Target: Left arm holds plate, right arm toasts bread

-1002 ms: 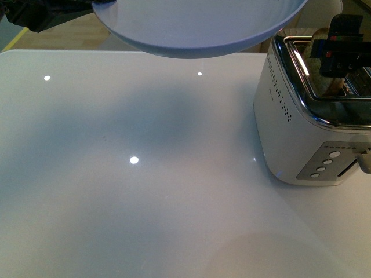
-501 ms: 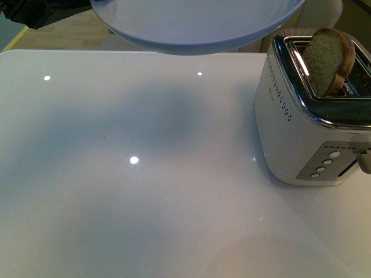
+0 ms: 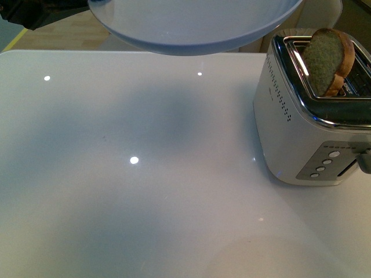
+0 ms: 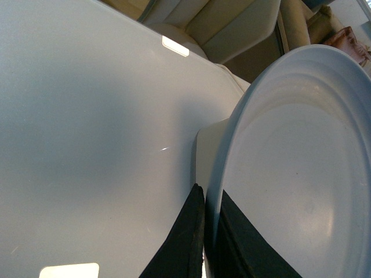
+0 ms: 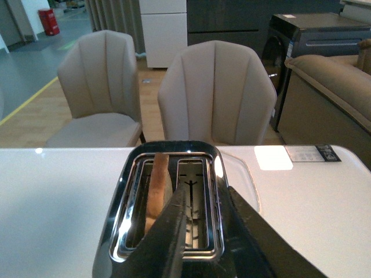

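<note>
The pale blue-grey plate hangs in the air above the far side of the white table, empty. In the left wrist view my left gripper is shut on the plate's rim, one finger each side. The bread stands tilted in a slot of the white and chrome toaster at the right, its upper half sticking out. In the right wrist view my right gripper is open and empty above the toaster, with the bread edge-on in the slot beside it. Only the edge of my left gripper shows in the front view.
The glossy white table fills the front view. The toaster's front panel with buttons and a lever faces me. Two beige chairs stand behind the table's far edge, with a sofa and cabinets further back.
My right gripper, which was over the toaster earlier, has left the front view and the bread now stands alone in the slot. The plate has barely moved.
</note>
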Tool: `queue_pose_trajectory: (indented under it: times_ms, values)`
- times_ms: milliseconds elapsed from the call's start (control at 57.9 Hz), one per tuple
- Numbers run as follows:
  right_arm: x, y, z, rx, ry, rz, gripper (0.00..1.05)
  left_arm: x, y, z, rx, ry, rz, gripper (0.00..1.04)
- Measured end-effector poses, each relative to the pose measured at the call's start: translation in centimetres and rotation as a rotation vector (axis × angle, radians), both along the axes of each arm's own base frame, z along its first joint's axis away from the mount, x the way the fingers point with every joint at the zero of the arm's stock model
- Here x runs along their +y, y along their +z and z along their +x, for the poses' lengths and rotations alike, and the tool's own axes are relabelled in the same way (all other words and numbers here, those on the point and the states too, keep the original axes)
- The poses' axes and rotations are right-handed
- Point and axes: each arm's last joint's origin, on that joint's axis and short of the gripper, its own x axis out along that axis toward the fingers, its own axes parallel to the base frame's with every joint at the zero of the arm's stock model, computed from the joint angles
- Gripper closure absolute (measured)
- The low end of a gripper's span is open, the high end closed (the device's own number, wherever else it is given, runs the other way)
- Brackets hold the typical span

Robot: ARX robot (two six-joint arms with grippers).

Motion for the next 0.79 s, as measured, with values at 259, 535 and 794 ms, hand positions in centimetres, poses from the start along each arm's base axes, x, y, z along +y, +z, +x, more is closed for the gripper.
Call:
queue_pose_trajectory:
  times_ms: [259, 535, 794]
  values:
    - [-0.7, -0.8, -2.2, 0.000, -0.022, -0.004, 1.03, 0.1, -0.2, -0.1, 0.009, 0.004, 0.008, 1.02]
    - [-0.7, -2.0, -4.0, -0.012, -0.023, -0.004, 1.03, 0.1, -0.2, -0.1, 0.008, 0.004, 0.009, 1.02]
    - [-0.7, -1.5, -5.3, -0.023, -0.022, -0.004, 1.03, 0.1, -0.2, -0.1, 0.007, 0.004, 0.012, 1.02]
